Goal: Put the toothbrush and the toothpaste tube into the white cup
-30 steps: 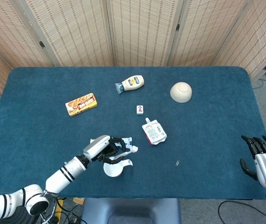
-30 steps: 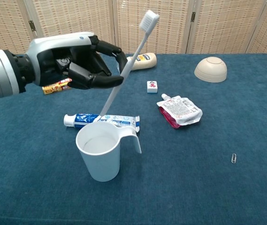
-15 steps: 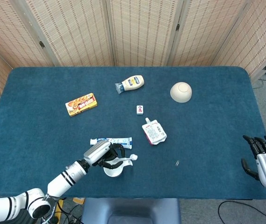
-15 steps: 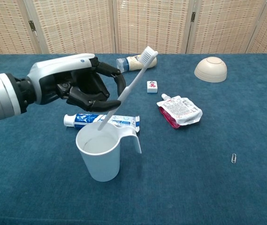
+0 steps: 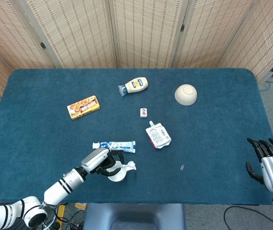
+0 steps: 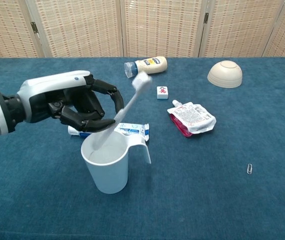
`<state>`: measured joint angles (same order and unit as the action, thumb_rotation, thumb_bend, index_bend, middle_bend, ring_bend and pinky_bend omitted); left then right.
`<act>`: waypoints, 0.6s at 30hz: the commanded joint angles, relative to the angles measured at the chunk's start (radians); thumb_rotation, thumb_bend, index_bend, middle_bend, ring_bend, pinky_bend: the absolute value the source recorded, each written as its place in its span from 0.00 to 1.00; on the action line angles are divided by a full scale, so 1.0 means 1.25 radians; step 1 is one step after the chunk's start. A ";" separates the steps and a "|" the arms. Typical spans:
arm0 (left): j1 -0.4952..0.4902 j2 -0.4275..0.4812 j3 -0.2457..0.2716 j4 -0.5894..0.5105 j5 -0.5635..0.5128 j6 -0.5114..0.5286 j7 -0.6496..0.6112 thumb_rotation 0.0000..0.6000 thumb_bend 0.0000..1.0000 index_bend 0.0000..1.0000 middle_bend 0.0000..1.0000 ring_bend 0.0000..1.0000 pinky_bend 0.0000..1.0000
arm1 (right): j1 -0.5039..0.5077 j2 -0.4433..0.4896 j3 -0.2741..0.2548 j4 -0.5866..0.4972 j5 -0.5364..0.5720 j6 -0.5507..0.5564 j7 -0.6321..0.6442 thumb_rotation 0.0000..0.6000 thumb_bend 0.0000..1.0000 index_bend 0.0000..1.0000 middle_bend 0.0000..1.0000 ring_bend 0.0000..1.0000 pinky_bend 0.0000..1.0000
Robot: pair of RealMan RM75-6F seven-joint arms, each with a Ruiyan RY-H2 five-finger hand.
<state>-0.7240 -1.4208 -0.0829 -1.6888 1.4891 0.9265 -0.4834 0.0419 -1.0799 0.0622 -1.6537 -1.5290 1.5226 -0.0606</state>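
Now left hand point(image 6: 74, 102) is letting go of toothbrush point(image 6: 123, 111), handle tip inside white cup point(image 6: 107, 162), head tilted toward 1 o'clock. Finish opening fingers, then draw hand away. Toothpaste tube point(image 6: 124, 130) lies on tabletop just behind cup, at 12. Right hand point(image 5: 272, 165) idle, fingers apart.

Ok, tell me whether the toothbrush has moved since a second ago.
Yes. Being released by the left hand, the toothbrush has come down, its lower end now inside the white cup, which stayed put.
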 commanded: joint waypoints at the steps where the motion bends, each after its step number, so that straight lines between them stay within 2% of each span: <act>1: 0.000 0.005 0.003 0.002 0.004 0.003 0.008 1.00 0.42 0.31 1.00 0.92 0.93 | 0.000 0.001 0.001 -0.002 0.000 0.001 -0.001 1.00 0.34 0.14 0.25 0.18 0.12; 5: 0.004 0.013 0.010 -0.001 0.018 0.014 0.015 1.00 0.36 0.24 1.00 0.92 0.92 | 0.001 0.002 0.001 -0.003 -0.001 0.001 -0.002 1.00 0.34 0.14 0.25 0.18 0.12; 10: 0.010 0.049 0.001 -0.021 0.034 0.047 0.000 1.00 0.36 0.23 1.00 0.90 0.91 | 0.002 0.002 0.002 -0.005 -0.001 0.003 -0.003 1.00 0.34 0.14 0.25 0.18 0.12; 15: 0.009 0.089 -0.049 -0.015 -0.017 0.064 -0.007 1.00 0.36 0.31 1.00 0.90 0.91 | 0.002 0.003 0.003 -0.007 -0.002 0.003 -0.006 1.00 0.34 0.14 0.25 0.18 0.12; 18: -0.002 0.093 -0.070 0.014 -0.068 0.038 0.004 1.00 0.36 0.37 1.00 0.91 0.91 | 0.003 0.001 0.003 -0.006 0.000 0.002 -0.008 1.00 0.34 0.14 0.25 0.18 0.12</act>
<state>-0.7169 -1.3155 -0.1458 -1.6976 1.4468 0.9939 -0.4862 0.0452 -1.0793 0.0654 -1.6611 -1.5293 1.5257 -0.0702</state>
